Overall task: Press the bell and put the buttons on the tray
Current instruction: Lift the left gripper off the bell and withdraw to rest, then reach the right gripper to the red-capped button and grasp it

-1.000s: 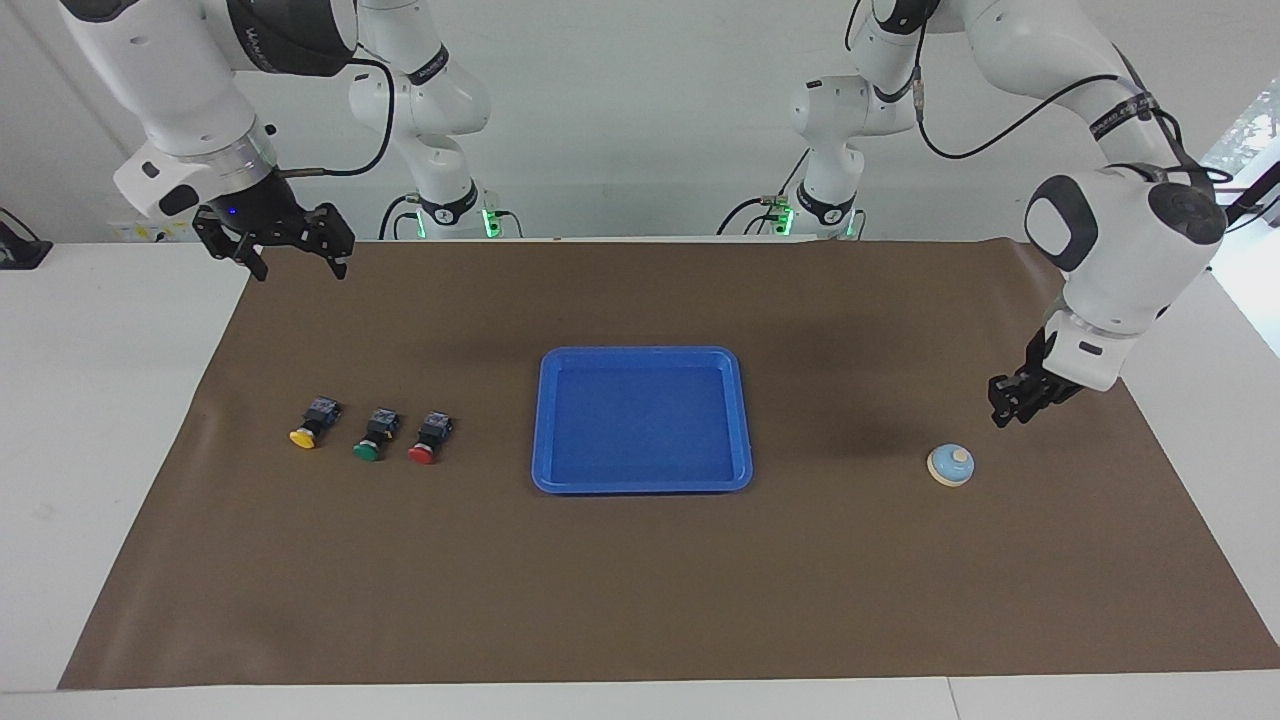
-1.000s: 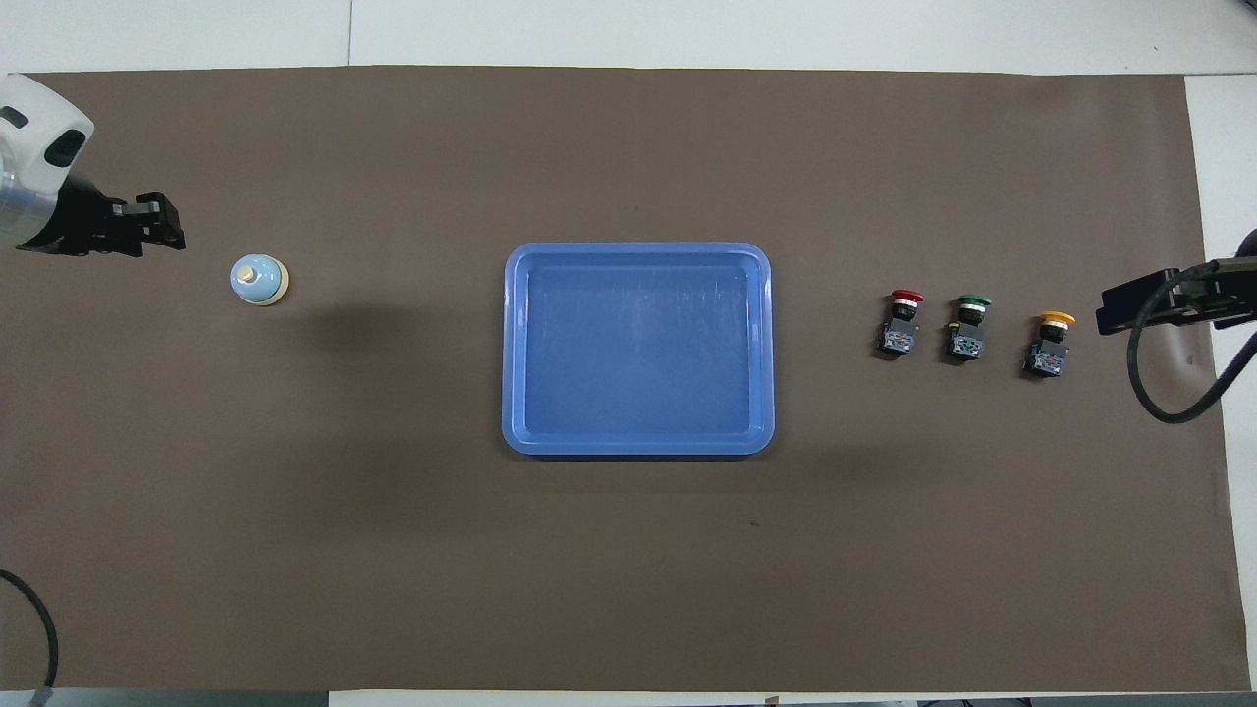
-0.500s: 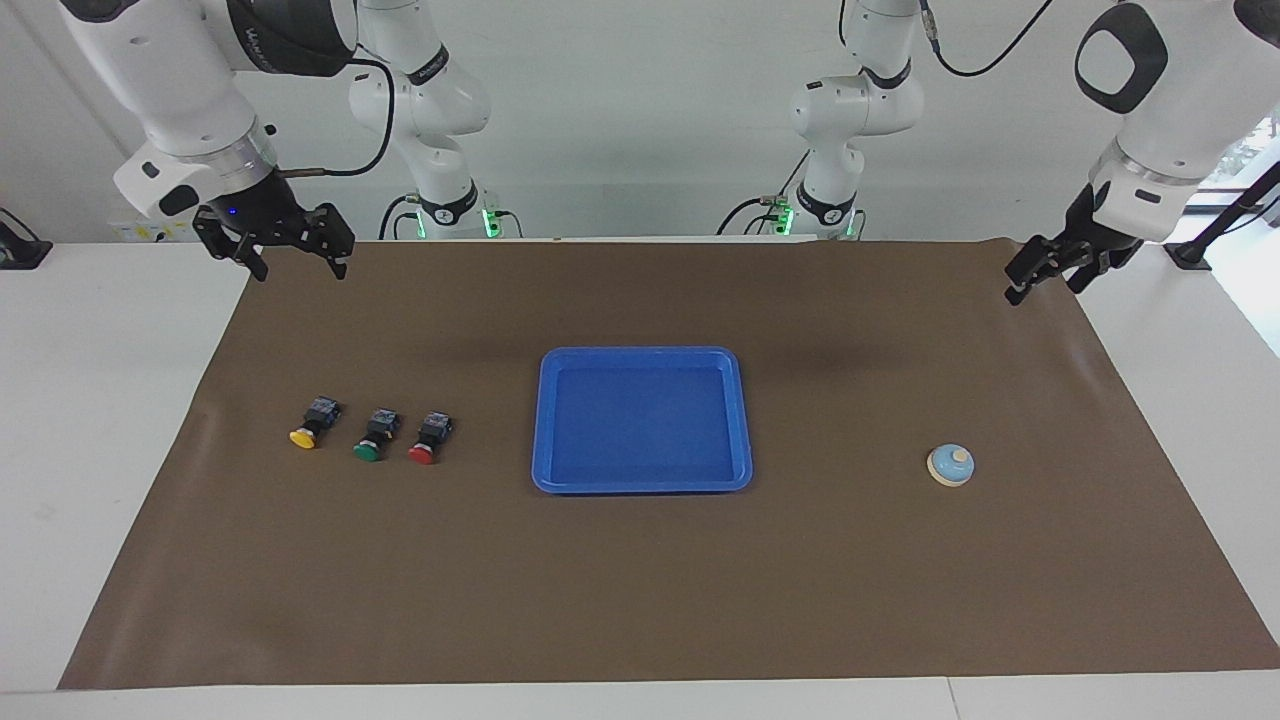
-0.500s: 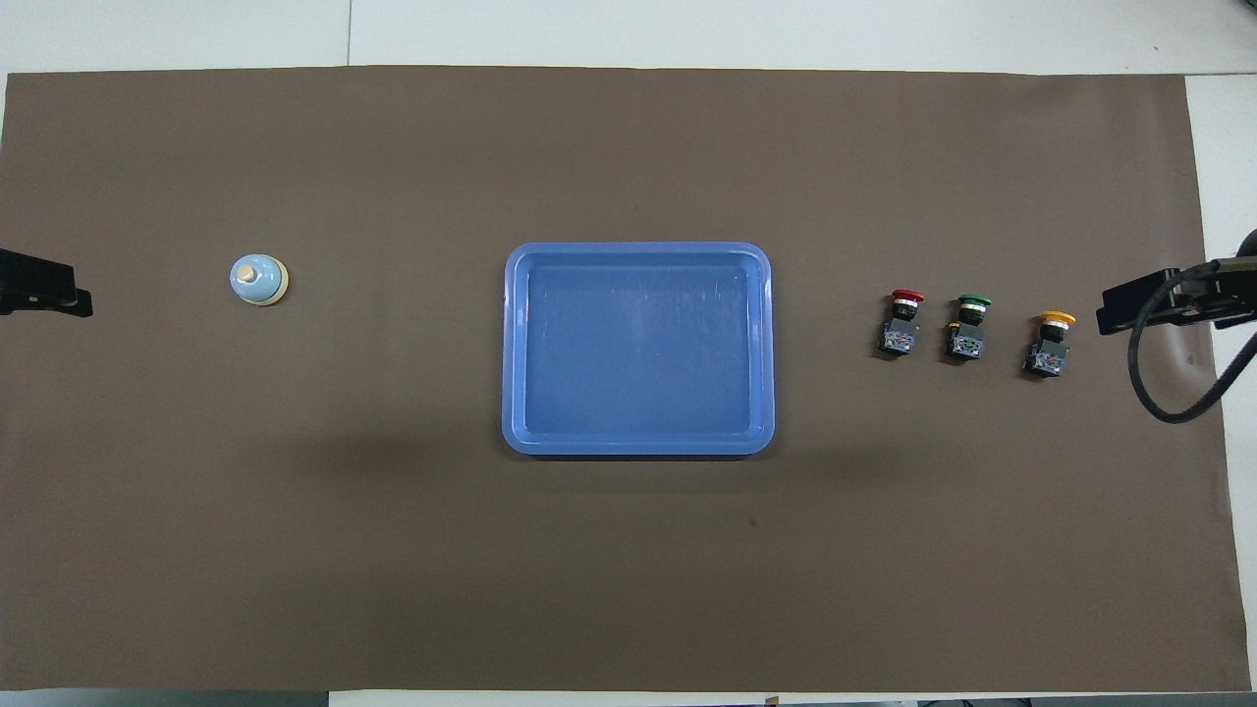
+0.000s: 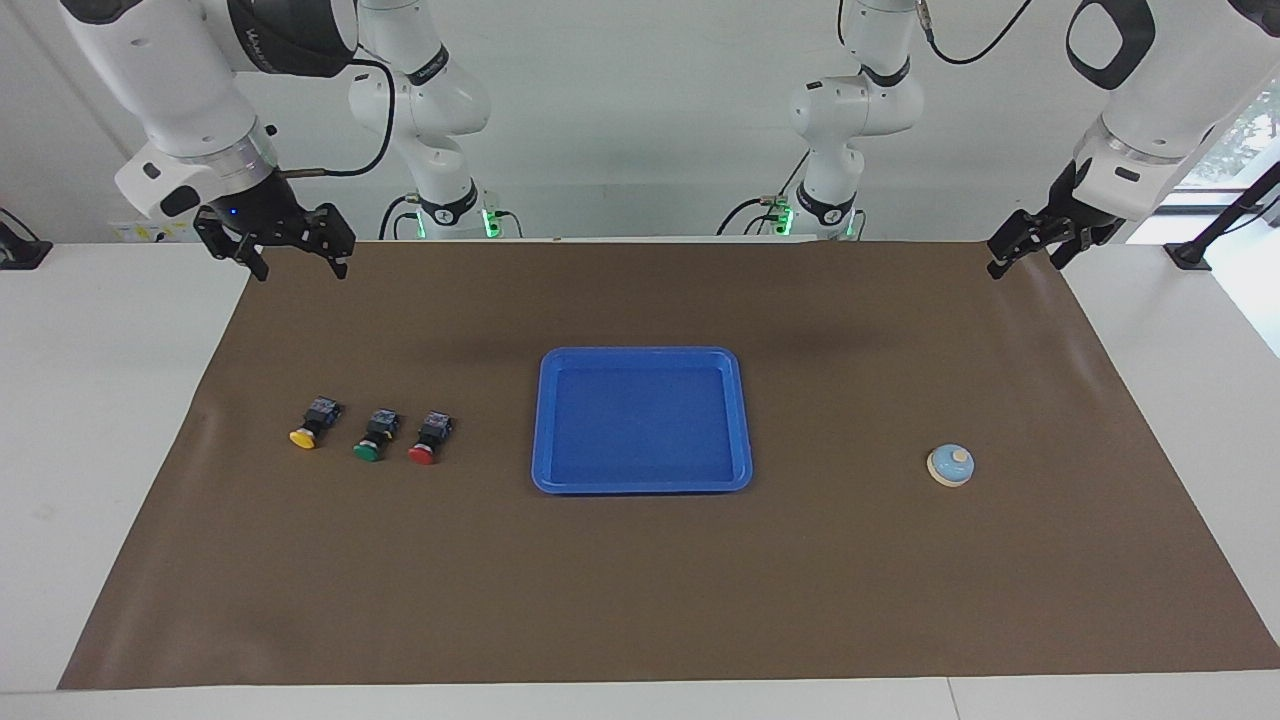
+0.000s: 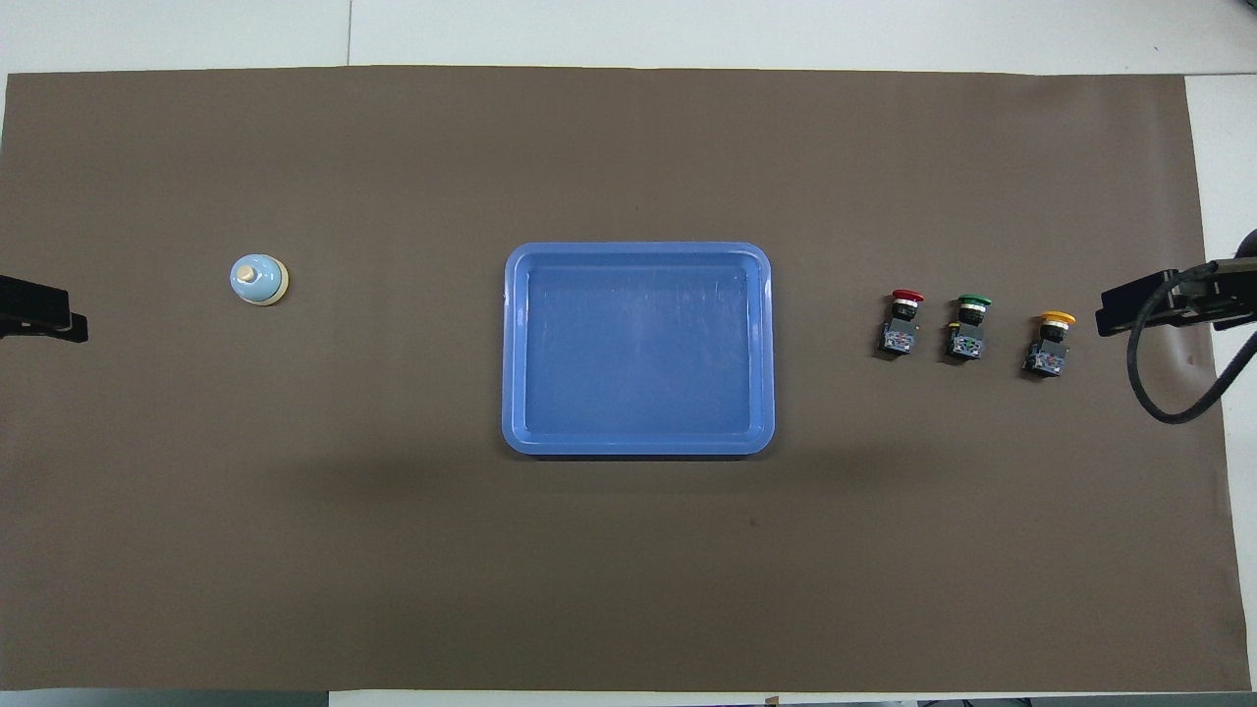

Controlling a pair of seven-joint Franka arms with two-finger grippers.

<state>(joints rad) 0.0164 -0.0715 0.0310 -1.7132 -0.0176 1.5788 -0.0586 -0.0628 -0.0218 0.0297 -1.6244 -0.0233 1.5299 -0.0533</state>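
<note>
- Facing view: the left gripper hangs in the air over the brown mat's corner at the left arm's end, nearest the robots. Its jaws are wide open.
- Same view: the right gripper hangs over the mat's corner at the right arm's end, jaws spread wide and holding nothing.
- Same view: the bell sits alone on the mat toward the left arm's end, well apart from the left gripper.
- Same view: the tray lies mid-surface, holding nothing. The yellow button, green button and red button lie in a row on the mat toward the right arm's end, red nearest the tray; their caps point away from the robots.
- Overhead view: both grippers are cut off at the frame edges; only a dark tip of the left gripper and part of the right gripper with a looping cable show.
- Overhead view: the black bodies of the buttons show plainly here, as does the cream knob on the bell and the tray's raised rim.
</note>
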